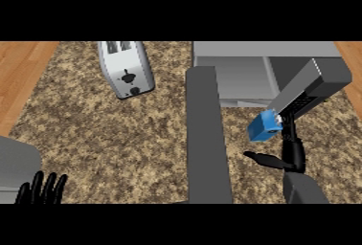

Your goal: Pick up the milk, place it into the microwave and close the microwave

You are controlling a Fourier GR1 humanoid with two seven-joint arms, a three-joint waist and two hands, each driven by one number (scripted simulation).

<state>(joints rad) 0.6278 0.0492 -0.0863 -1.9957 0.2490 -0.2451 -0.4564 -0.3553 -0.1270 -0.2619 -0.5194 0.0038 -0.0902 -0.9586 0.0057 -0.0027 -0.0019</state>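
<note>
The blue milk carton (pixel 265 127) is tilted just in front of the open microwave (pixel 237 76), right of its door. My right hand (pixel 293 153) comes up from the lower edge. Its fingers run up along the carton's right side, while the thumb sticks out to the left below it. The microwave's dark grey door (pixel 209 139) stands wide open, reaching down the middle of the view toward me. My left hand (pixel 42 189) rests open at the lower left, fingers up. A slanted grey block (pixel 311 83) above the carton hides part of the microwave's right side.
A silver toaster (pixel 126 69) lies at the back left on the speckled counter (pixel 113 134). A grey object (pixel 17 162) sits at the left edge above my left hand. Wooden flooring (pixel 21 72) shows beyond the counter on both sides.
</note>
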